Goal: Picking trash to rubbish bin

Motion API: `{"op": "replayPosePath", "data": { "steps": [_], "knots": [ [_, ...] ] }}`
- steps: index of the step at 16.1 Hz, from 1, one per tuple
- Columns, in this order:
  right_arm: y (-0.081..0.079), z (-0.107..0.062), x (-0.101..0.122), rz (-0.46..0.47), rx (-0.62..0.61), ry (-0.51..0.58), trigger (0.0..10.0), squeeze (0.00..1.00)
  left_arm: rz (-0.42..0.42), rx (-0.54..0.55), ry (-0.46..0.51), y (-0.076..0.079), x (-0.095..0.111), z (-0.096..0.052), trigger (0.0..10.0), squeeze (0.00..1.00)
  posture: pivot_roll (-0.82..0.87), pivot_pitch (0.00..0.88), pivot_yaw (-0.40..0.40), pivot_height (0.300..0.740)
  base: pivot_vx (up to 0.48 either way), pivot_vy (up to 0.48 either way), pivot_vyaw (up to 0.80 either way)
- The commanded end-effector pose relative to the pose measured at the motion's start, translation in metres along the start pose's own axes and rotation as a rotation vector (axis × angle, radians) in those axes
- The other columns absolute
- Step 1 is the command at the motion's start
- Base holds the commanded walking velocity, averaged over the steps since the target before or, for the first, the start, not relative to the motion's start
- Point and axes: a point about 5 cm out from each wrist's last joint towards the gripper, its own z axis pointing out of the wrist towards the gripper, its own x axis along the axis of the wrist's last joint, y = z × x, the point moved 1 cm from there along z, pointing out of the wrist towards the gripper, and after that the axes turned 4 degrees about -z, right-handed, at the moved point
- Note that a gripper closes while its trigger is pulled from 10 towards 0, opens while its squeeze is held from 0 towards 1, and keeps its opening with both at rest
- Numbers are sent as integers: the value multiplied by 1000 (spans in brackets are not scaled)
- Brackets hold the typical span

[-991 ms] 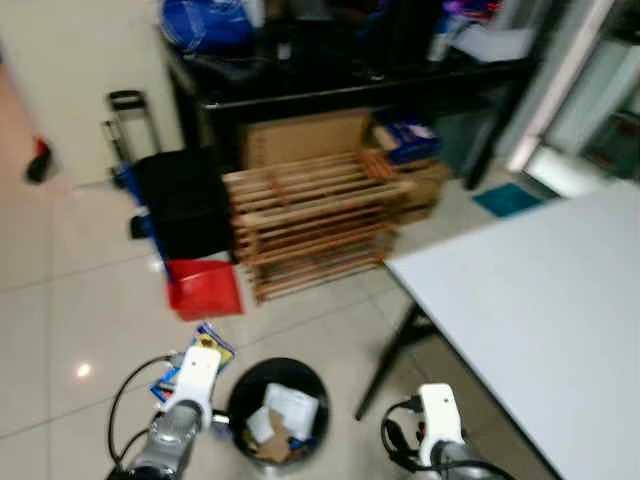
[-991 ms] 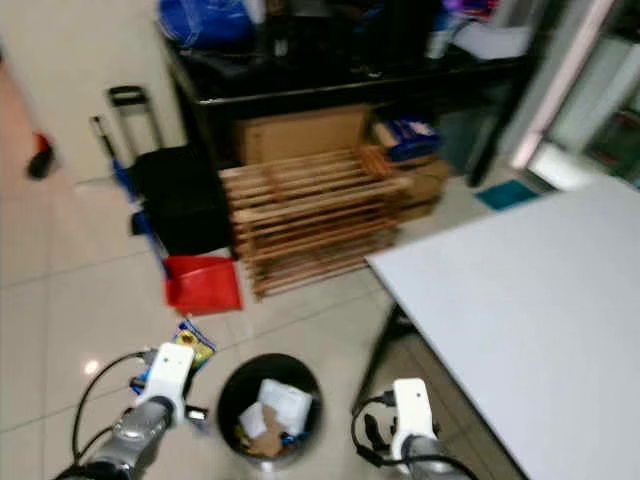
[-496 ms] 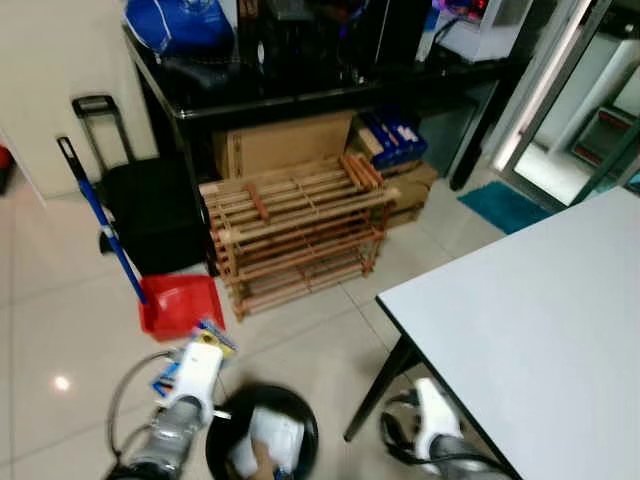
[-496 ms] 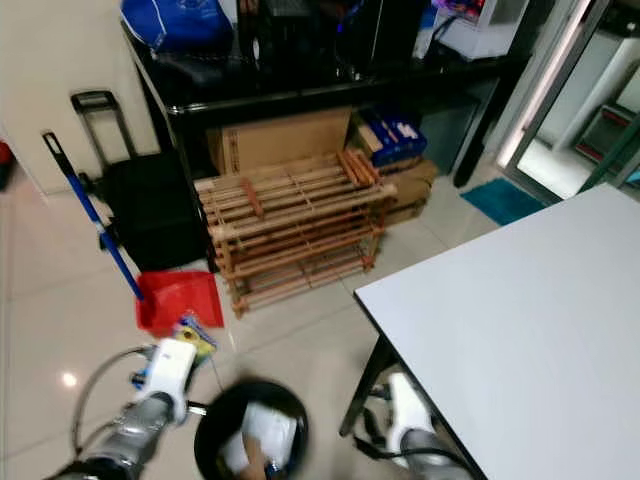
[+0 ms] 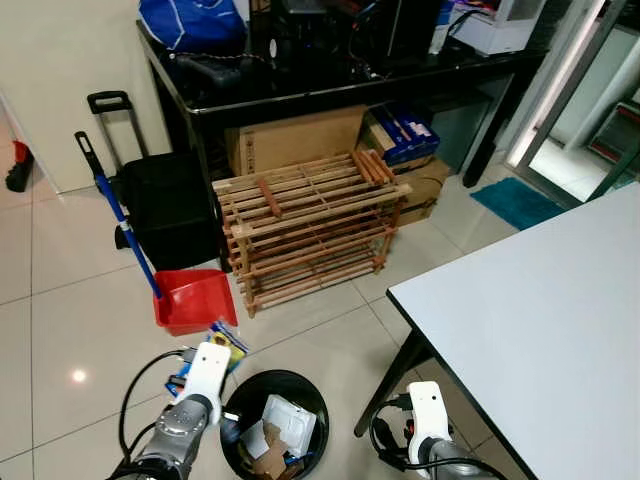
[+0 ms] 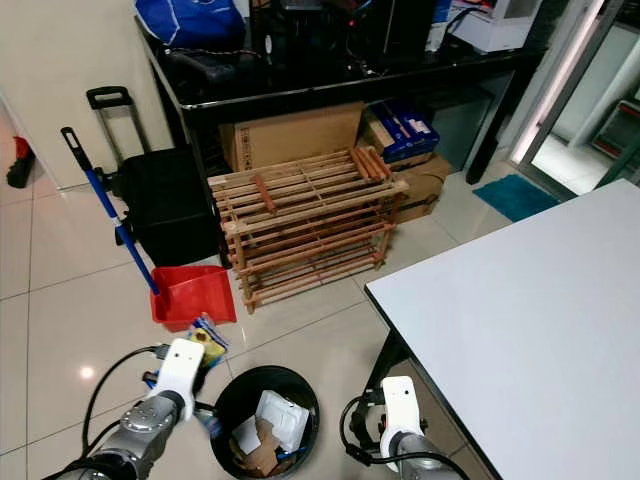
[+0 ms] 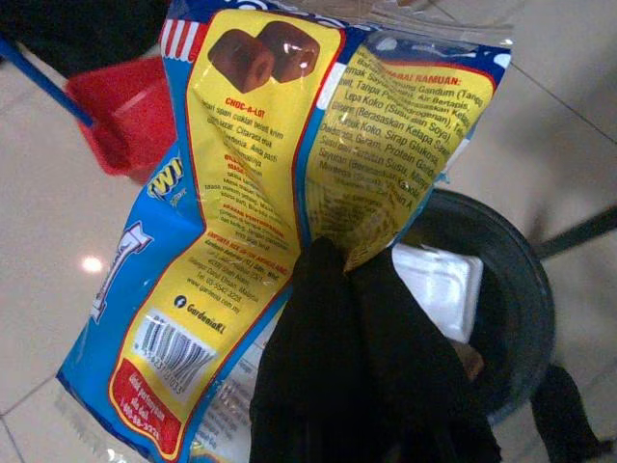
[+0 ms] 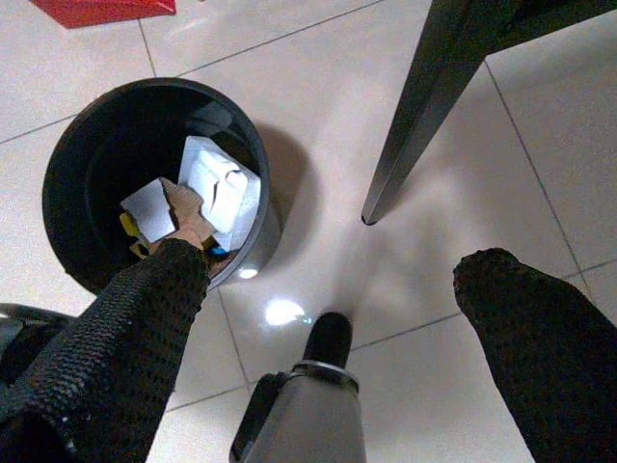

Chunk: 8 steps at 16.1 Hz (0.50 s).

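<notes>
My left gripper [image 7: 333, 265] is shut on a blue and yellow snack wrapper [image 7: 270, 164], pinching its lower edge. The wrapper [image 5: 224, 340] hangs just left of a round black rubbish bin [image 5: 243, 392] on the tiled floor. Inside the bin lie a white carton [image 5: 288, 420] and scraps of cardboard. On the bin's right side, low over the floor, my right gripper [image 8: 333, 262] is open with nothing between its fingers. From there the bin [image 8: 67, 159] and its carton [image 8: 224, 188] are in view.
A white table [image 5: 540, 320] fills the right side, its black leg [image 5: 395, 375] standing close to the bin. Behind the bin are a red dustpan [image 5: 192, 298] with a blue handle, a black trolley case [image 5: 165, 205] and a wooden rack [image 5: 310, 230] under a black desk.
The head camera has swung and steadied, so the whole scene has shifted. The left gripper still holds the wrapper beside the bin, and the right arm has moved a little, still low.
</notes>
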Motion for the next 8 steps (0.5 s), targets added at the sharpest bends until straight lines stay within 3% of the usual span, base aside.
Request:
{"op": "replayPosePath", "data": {
  "steps": [1, 3, 6, 7, 8],
  "knots": [
    [4, -2, -4, 1, -7, -10, 10000, 0, 29, -42, -5, 9, 6, 3, 10000, 0, -27, 63, -69, 740, 0, 0, 0],
    [5, -3, -6, 0, -9, -9, 10000, 0, 47, -61, -2, 15, 10, 5, 10000, 0, -42, 69, -69, 740, 0, 0, 0],
    [6, -5, -9, -11, -9, 2, 10000, 0, 104, -141, 18, 38, 20, 9, 10000, 0, -73, 105, -70, 740, 0, 0, 0],
    [6, -5, -9, -11, -9, 2, 10000, 0, 104, -141, 18, 38, 20, 9, 10000, 0, -73, 105, -70, 740, 0, 0, 0],
    [7, -5, -8, -2, -15, 18, 10000, 0, 114, -188, 26, 50, 23, 9, 10000, 0, -90, 125, -73, 740, 0, 0, 0]
  ]
}}
